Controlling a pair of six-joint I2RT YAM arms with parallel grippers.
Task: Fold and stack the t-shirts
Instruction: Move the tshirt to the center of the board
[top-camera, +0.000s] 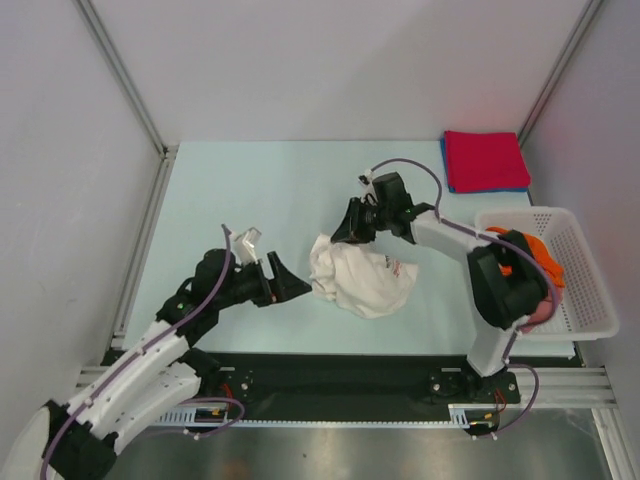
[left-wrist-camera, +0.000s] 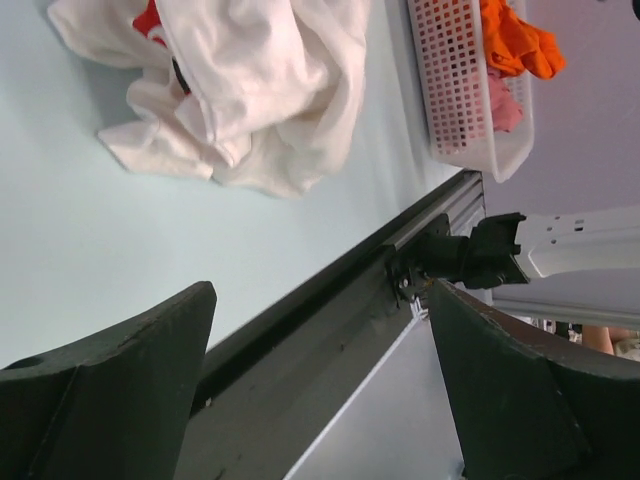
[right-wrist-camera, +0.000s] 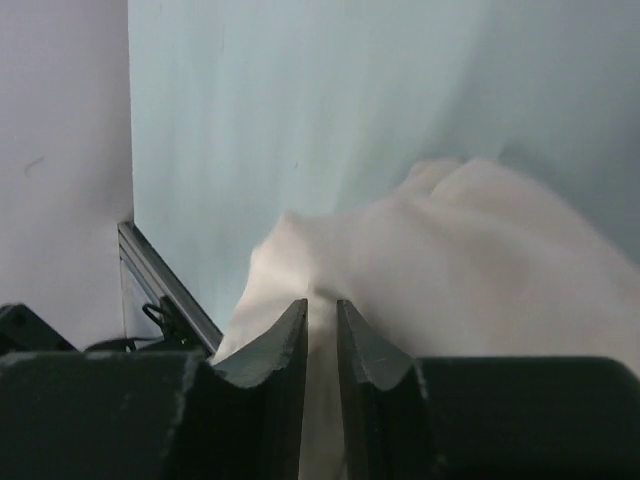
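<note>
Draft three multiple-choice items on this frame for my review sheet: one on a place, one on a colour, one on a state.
1. Where does the folded stack lie?
A. at the far right corner of the table
B. inside the basket
C. beside the left arm's base

2. What colour is the top t-shirt of that stack?
A. blue
B. red
C. white

3. How is the left gripper?
A. shut on cloth
B. open, holding nothing
C. shut and empty

Answers:
1 A: the top view shows it in the far right corner, beyond the basket.
2 B: red lies on top, with only a blue edge showing beneath.
3 B: its fingers stand wide apart with nothing between them, short of the white t-shirt.
</note>
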